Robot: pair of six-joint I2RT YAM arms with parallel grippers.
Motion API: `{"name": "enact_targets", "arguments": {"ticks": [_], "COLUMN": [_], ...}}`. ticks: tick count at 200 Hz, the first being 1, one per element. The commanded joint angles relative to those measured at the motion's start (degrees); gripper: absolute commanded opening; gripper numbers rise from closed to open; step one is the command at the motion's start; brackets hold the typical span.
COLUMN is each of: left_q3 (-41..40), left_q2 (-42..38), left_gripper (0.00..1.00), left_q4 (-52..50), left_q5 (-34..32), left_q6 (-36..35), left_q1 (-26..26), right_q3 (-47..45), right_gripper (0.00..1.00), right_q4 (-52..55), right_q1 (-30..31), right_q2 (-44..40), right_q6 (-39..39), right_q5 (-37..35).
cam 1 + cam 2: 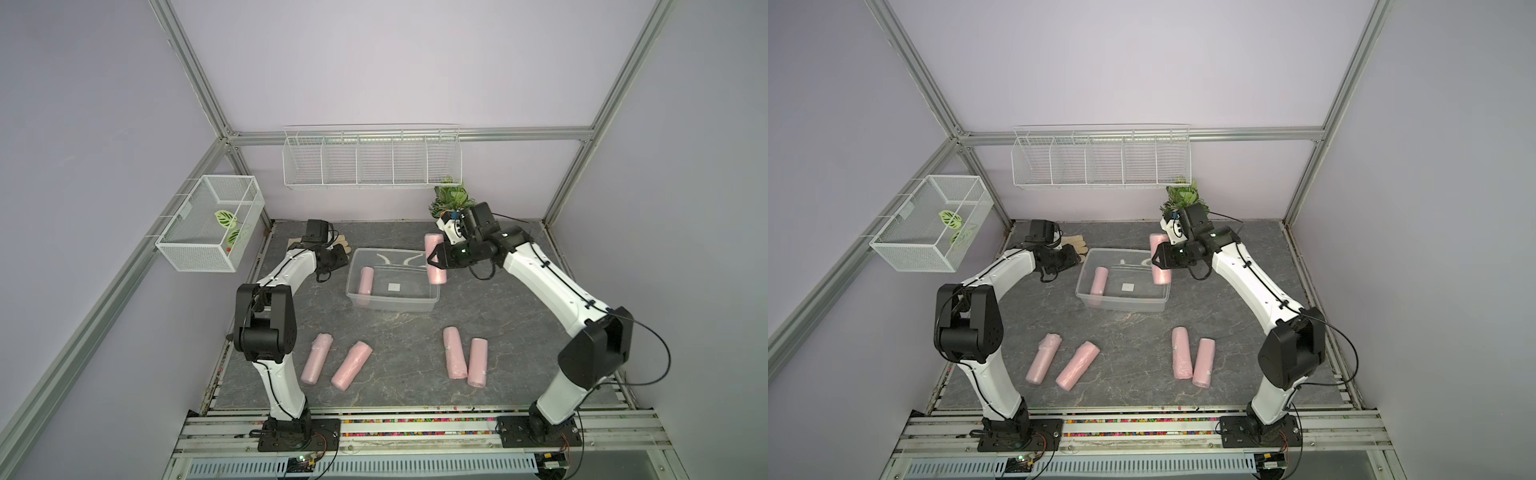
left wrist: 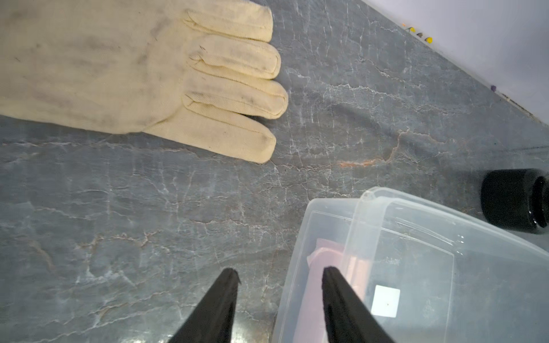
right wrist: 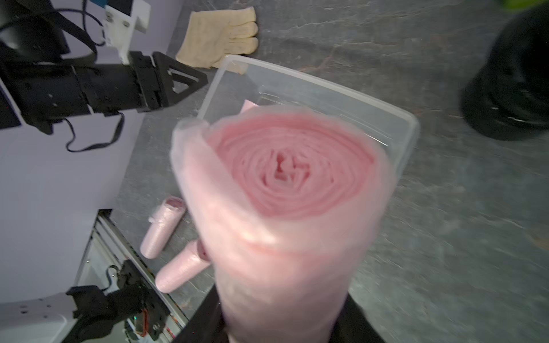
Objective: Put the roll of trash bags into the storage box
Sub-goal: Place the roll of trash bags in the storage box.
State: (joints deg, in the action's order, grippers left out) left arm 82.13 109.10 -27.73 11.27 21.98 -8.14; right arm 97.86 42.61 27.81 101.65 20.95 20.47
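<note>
Jaws on the right gripper (image 1: pixel 433 258) are clamped firmly across the middle of the roll of trash bags (image 1: pixel 436 275), which we hold clear of the surface (image 1: pixel 395 332) and steeply tilted. In both top views the roll sits over the end of the storage box (image 1: pixel 392 308) nearest the right arm. It seems to be above the rim rather than well inside, though we cannot tell how high.

A second roll (image 1: pixel 365 280) lies inside the box at its far end, so the middle of the floor, around the white sticker (image 1: pixel 393 286), is bare.

We judge this to be the placing step. We should carry the roll further inward toward the sticker and bring it parallel to the second roll. We should then lower it below the rim, and only then let the jaws part. Released here, it could land on the rim and tumble out. The wrap looks soft and slick, so our grip should stay firm until the roll is low.

On the left gripper (image 2: pixel 280 270) the jaws stand partly apart with nothing between them, by the box's corner near the glove (image 2: pixel 148 74). We would keep it clear of the descent.

Four more rolls (image 1: pixel 351 365) lie on the surface nearer the arm bases.
</note>
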Motion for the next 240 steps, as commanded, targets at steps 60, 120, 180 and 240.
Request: {"name": "enact_targets", "arguments": {"ticks": [60, 120, 180, 240], "left_q3": [-3.49, -7.21, -10.29, -11.53], "left_q2": [-0.57, -2.06, -3.57, -5.35], "left_gripper": [0.5, 0.5, 0.5, 0.5], "left_q4": [2.92, 3.64, 4.69, 4.41], "left_q5": [6.21, 6.69, 6.43, 5.61], "left_q6": [0.43, 0.7, 1.75, 1.75], "left_q1": [-0.1, -0.59, -1.33, -2.48], "right_q3": [19.02, 23.86, 16.8, 13.04], "right_gripper": [0.45, 0.45, 0.46, 0.47], "right_q4": [-11.98, -9.21, -11.6, -14.6], "right_q1": [7.11, 9.93, 9.89, 9.31], "right_q2": [25.49, 32.69, 31.27, 31.9], "right_q6": [14.04, 15.5, 19.03, 24.34], "right_q5": [4.68, 5.9, 4.6, 4.06]}}
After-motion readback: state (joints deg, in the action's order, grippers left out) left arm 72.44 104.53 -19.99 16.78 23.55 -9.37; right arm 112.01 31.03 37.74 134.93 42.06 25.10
